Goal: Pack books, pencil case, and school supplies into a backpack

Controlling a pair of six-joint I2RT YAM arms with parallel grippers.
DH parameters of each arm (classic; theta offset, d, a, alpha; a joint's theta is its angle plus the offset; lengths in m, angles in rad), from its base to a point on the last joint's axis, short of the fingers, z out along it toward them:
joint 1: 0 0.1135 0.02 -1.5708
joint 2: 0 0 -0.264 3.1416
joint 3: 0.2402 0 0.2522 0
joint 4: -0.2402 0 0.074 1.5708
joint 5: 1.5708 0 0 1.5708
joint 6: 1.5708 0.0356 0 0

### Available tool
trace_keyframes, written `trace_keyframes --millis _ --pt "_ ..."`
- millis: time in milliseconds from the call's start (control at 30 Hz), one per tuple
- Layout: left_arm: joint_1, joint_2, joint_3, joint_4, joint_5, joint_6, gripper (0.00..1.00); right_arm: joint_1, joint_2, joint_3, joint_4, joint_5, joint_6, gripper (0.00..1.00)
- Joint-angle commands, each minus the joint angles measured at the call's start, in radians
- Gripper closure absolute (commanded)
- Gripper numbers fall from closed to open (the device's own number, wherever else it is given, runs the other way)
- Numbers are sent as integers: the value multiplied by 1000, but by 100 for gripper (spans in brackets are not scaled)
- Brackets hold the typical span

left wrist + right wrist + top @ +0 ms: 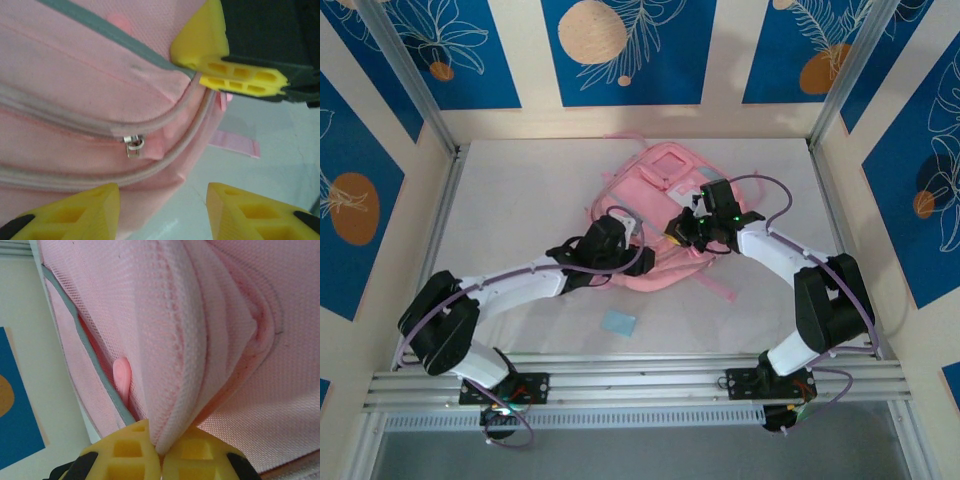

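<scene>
One big soft thing governs everything here: the backpack (655, 215), lying flat on the table (520, 200), pink fabric with padded mesh panels. I judge it light but floppy. It will sag and fold rather than hold a shape, so a pull on one panel lifts only that panel. The best holds look to be a seam fold or the rim beside a zip, where the cloth is doubled and a pinch will not slip.

The right arm (790, 270) reaches in from the backpack's near-right side, elbow high, wrist bent down onto the bag's middle. The right gripper (160, 452) is clenched on a thick fold of mesh fabric, squeezed between both yellow fingers (125, 455). The left arm (510, 285) comes in low from the backpack's near-left side. The left gripper (162, 212) stands released, jaws apart with nothing between them, aimed at the zip seams just beside the right gripper's pinch.

The pad (618, 322), a thin blue square, lies on the near side of the backpack, well apart from it. It looks light, and I expect it needs an edge pinch. The zip pull (134, 145), small and metal, hangs on a seam ahead of the left jaws; slippery, I'd guess, and easy to miss.
</scene>
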Motion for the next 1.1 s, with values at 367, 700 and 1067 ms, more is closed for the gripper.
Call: trace_keyframes --millis 367,700,1067 --pt "-36 163 104 -37 -268 -79 49 38 -49 -1 202 -82 107 100" --pt "-16 184 98 76 -290 -76 88 30 -79 -52 221 -84 103 100" --pt "62 167 240 -269 81 36 100 2 -88 -22 71 -29 -103 100"
